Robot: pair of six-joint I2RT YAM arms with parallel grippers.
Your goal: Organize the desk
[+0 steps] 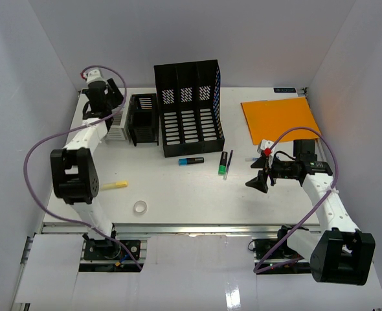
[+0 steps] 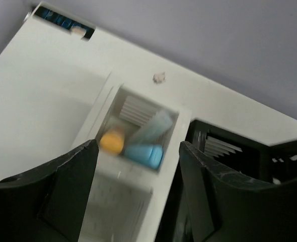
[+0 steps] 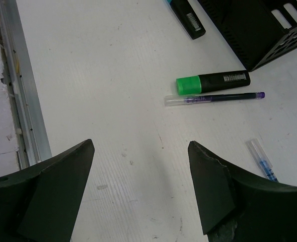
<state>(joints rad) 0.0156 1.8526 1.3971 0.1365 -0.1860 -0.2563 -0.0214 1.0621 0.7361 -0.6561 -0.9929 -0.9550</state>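
**Open fingers over the sorting tray, loose pens waiting**

The large white rectangular desk point(image 1: 178, 194) is being seen from above, lying flat between pale grey walls, with stationery scattered across its middle. The left end effector point(image 2: 138, 151) is being held at the far-left corner, fingers spread apart with nothing between them, directly over a small white plastic sorting tray point(image 1: 118, 129). In one tray compartment a yellow-capped marker point(image 2: 112, 142) and a light blue marker point(image 2: 144, 154) are lying together, though that view is blurred. The right end effector point(image 3: 141, 145) is being held over bare desk, fingers likewise apart and empty. A green-capped black highlighter point(image 3: 211, 82) and a thin purple pen point(image 3: 214, 98) are lying just beside each other ahead of it.

By the look of it, a drop into the tray is being completed. To do this well, the left arm should be lifted straight up until the rim is cleared, so the tray is not nudged against the black mesh pen holder point(image 1: 142, 120) beside it. On the right, the highlighter should be straddled across its narrow width, with the purple pen kept outside the fingers.
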